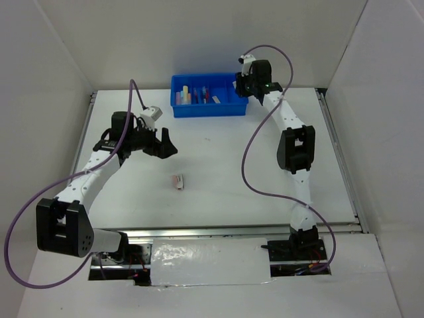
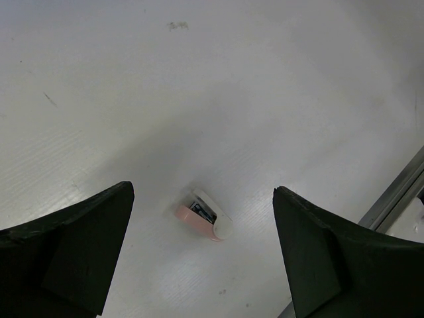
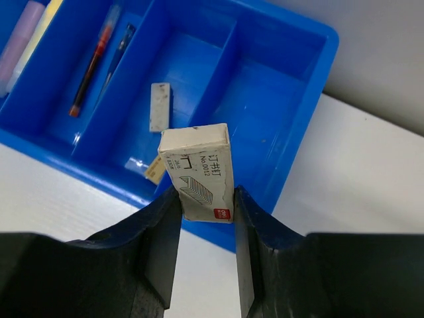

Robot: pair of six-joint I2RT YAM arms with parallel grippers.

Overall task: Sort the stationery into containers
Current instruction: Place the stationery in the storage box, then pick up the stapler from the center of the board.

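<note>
Pens (image 3: 93, 66) lie in the blue plastic tray (image 3: 265, 99). The right claw (image 3: 207, 199) pinches a small white box (image 3: 199, 165) over its edge. The wide-open, empty left claw (image 2: 203, 190) hangs over the last pink-and-white piece (image 2: 204, 215).

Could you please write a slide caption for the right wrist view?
Right gripper holding a small white box over the blue compartment tray.

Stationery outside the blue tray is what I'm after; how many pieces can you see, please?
2. A white box in the right jaws by the tray; a pink-and-white piece on the table. Arms may hide others.
</note>
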